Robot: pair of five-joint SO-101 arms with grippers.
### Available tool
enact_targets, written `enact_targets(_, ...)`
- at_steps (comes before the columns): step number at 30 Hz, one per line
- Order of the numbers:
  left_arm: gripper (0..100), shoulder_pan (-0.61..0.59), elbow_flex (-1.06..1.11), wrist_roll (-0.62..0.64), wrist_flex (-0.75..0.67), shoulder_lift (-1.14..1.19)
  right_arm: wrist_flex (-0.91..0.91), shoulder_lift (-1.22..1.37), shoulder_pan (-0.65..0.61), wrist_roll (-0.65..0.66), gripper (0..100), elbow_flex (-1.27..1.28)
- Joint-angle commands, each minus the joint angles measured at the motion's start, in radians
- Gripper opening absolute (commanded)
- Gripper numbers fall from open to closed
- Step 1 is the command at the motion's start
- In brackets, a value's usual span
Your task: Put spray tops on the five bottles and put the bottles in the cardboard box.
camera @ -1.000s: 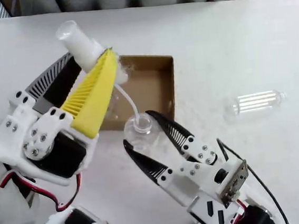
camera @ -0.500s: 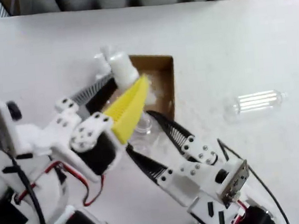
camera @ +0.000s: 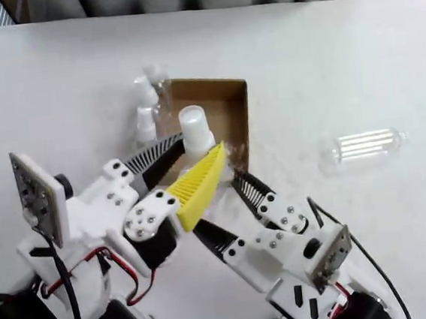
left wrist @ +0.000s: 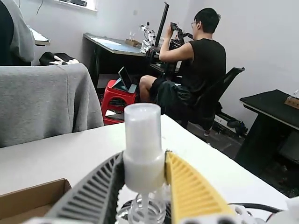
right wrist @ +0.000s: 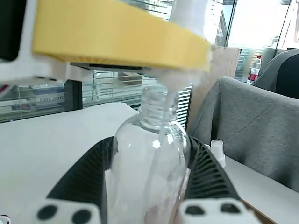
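From the high view, the cardboard box [camera: 232, 103] sits open near the middle of the table [camera: 323, 51]. The left gripper [camera: 200, 142] is over the box's near edge, its grey and yellow jaws closed on a white spray top [camera: 193, 122]. Just toward the near edge of the table, the right gripper [camera: 217, 200] has its black jaws spread around something hidden under the yellow finger. Three capped bottles [camera: 147, 98] stand toward the box's far left corner. I cannot tell whether they are inside it or beside it. An uncapped lying bottle [camera: 363, 146] rests on its side toward the right edge of the table, well apart from the box.

In the left wrist view, the left gripper [left wrist: 144, 161] pinches the spray top [left wrist: 142, 135] upright, with its tube reaching into the neck of the bottle [left wrist: 145, 212] below. A corner of the box [left wrist: 28, 200] shows beside it.

In the right wrist view, the right gripper [right wrist: 150, 144] grips the clear bottle [right wrist: 140, 163] on both sides and holds it upright. The yellow finger [right wrist: 117, 32] crosses just above the bottle's neck, and the tube runs down inside. A bit of the box's edge shows at the lower right.
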Motion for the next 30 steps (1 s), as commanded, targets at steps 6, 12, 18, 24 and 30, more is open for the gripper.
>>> enact_targets(6, 2, 0.007, -0.006, -0.117, 0.048, -0.004, -0.025, 0.007, -0.004, -0.006, 1.6, -0.011)
enact_targets(12, 2, 0.01, -0.011, -0.146, 0.103, -0.005, -0.027, 0.007, -0.004, -0.006, 1.6, -0.011)
enact_targets(18, 2, 0.05, -0.011, -0.176, 0.135, -0.005, -0.024, 0.007, -0.004, -0.006, 1.6, -0.009)
enact_targets(24, 9, 0.048, -0.005, -0.178, 0.141, -0.007, -0.021, 0.007, -0.004, -0.006, 1.6, -0.009)
enact_targets(30, 36, 0.048, -0.003, -0.172, 0.209, -0.068, -0.019, 0.008, 0.013, -0.006, 1.6, -0.008)
